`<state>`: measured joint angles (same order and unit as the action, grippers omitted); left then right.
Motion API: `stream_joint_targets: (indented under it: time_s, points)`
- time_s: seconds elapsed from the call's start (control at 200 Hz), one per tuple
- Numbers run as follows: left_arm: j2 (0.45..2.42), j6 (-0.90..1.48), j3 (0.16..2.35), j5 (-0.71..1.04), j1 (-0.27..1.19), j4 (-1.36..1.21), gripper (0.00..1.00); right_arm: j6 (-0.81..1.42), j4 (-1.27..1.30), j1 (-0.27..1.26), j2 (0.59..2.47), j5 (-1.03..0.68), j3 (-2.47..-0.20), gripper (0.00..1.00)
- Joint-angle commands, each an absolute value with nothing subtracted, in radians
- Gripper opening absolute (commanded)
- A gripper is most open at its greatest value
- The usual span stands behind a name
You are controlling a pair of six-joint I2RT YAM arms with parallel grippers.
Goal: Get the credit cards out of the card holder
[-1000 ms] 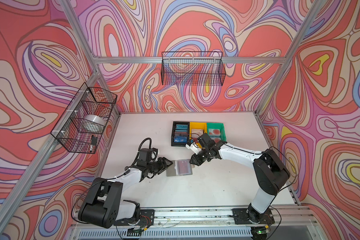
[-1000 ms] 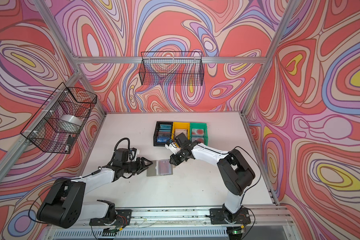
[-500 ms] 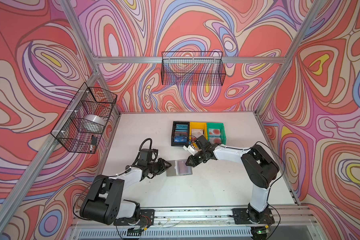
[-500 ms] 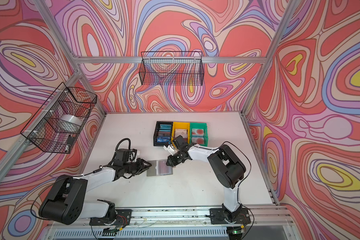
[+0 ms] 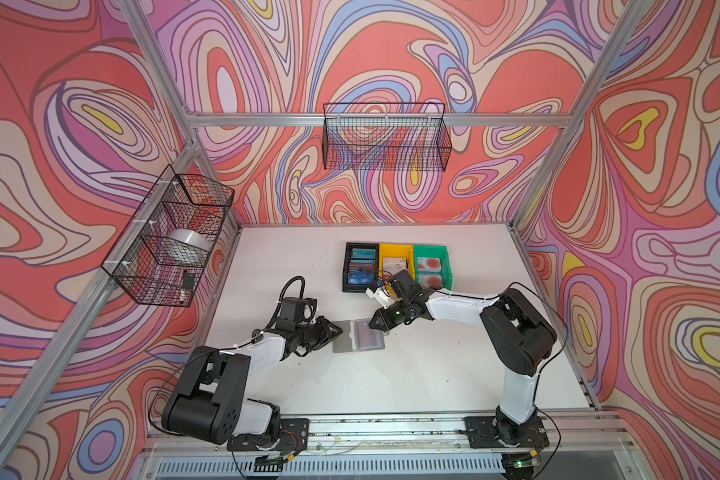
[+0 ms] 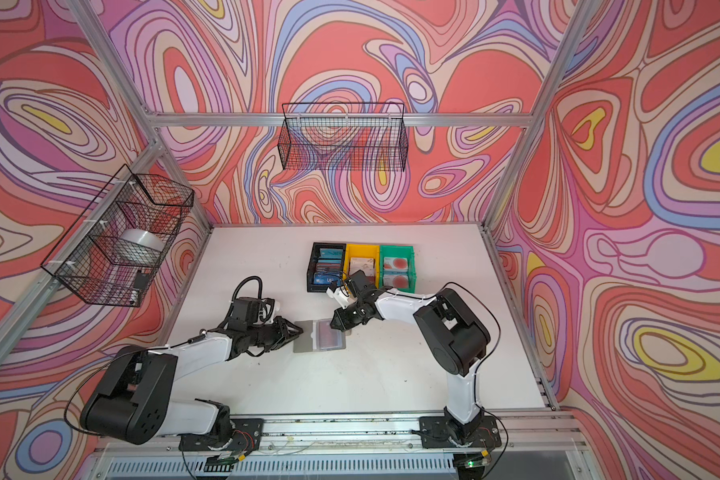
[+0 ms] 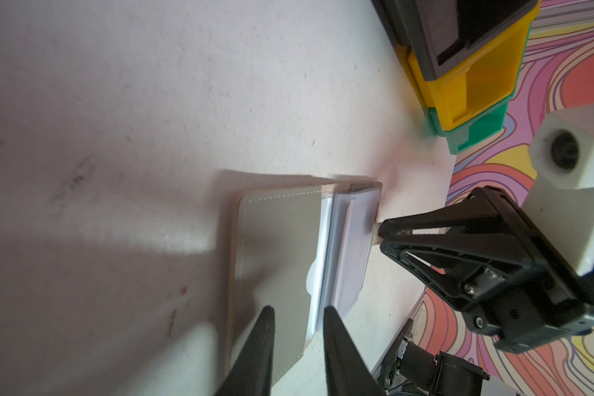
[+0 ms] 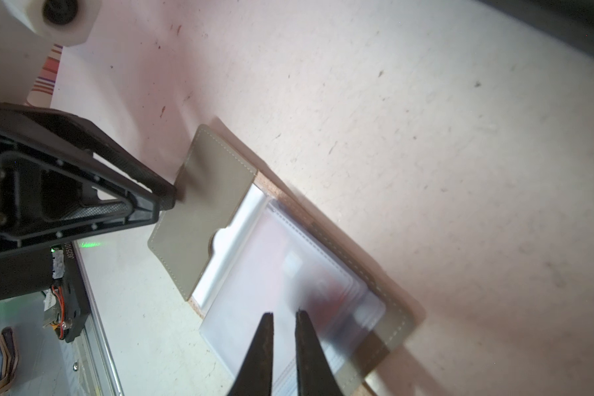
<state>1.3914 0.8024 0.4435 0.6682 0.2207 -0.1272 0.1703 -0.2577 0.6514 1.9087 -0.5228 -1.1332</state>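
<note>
The grey card holder (image 5: 345,343) (image 6: 306,343) lies open on the white table, its clear sleeves (image 5: 368,337) to the right of the grey cover. In the right wrist view a blurred reddish credit card (image 8: 330,291) shows inside the top sleeve. My left gripper (image 5: 339,331) (image 7: 297,310) has its jaws a little apart, and one fingertip (image 7: 267,329) rests on the cover (image 7: 278,247) near its edge. My right gripper (image 5: 372,325) (image 8: 284,313) points down at the sleeves (image 8: 254,291). Its jaws stand a narrow slit apart, with nothing visibly between them. More credit cards lie in the three bins.
A black bin (image 5: 346,270), a yellow bin (image 5: 395,248) and a green bin (image 5: 447,266) stand in a row behind the holder, close to the right wrist. Wire baskets hang on the left wall (image 5: 167,241) and the back wall (image 5: 385,143). Open tabletop lies in front of the holder.
The left jaws have narrowed and their tip has settled on the holder's left cover. The right arm has swung left, bringing its gripper over the sleeves.
</note>
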Motion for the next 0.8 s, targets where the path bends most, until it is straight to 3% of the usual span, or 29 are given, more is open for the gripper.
stream_joint_targets:
  time_s: [0.0,0.791]
  points:
    - [1.378,0.78,0.456,0.65,0.213,-0.088,0.28,0.172,-0.287,0.657,1.918,-0.492,-1.154,0.16]
    - [1.407,0.772,0.447,0.638,0.213,-0.083,0.28,0.184,-0.318,0.657,1.965,-0.434,-1.153,0.17]
